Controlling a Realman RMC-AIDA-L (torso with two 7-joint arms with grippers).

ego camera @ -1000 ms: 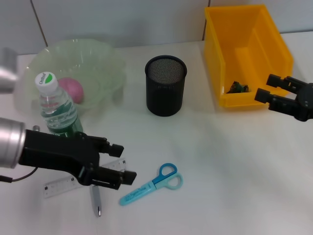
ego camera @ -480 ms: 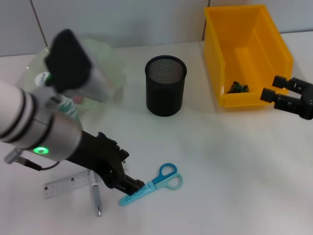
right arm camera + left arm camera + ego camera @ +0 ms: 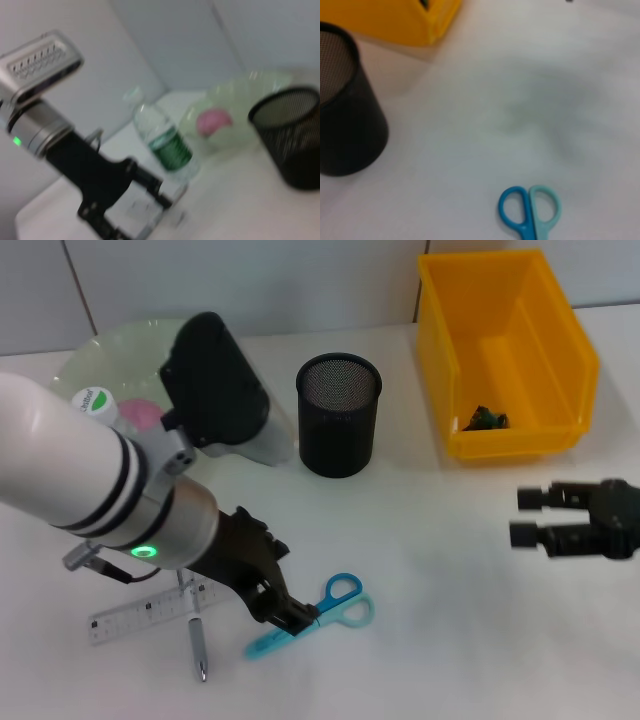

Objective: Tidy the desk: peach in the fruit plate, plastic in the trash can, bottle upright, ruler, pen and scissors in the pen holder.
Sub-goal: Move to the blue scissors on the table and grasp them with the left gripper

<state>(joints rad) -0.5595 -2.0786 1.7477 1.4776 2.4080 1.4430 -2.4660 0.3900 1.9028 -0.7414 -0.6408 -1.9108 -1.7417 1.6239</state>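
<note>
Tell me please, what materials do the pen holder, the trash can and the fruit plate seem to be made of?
The pen holder looks like black metal mesh with a matte finish: a fine grid shows inside its rim. The trash can looks like glossy moulded plastic in opaque yellow, with smooth, thick walls. The fruit plate seems to be translucent pale green plastic, possibly glass; the peach shows through it.

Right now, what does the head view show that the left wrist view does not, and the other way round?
Of the two, only the head view shows the bowl with the peach, the bottle, the ruler, the pen, the inside of the yellow bin, the left gripper low at the scissors' blades, and the right gripper, open, off to the right above the table. The left wrist view adds nothing new. Both show the scissors, the black mesh pen holder and part of the bin.
</note>
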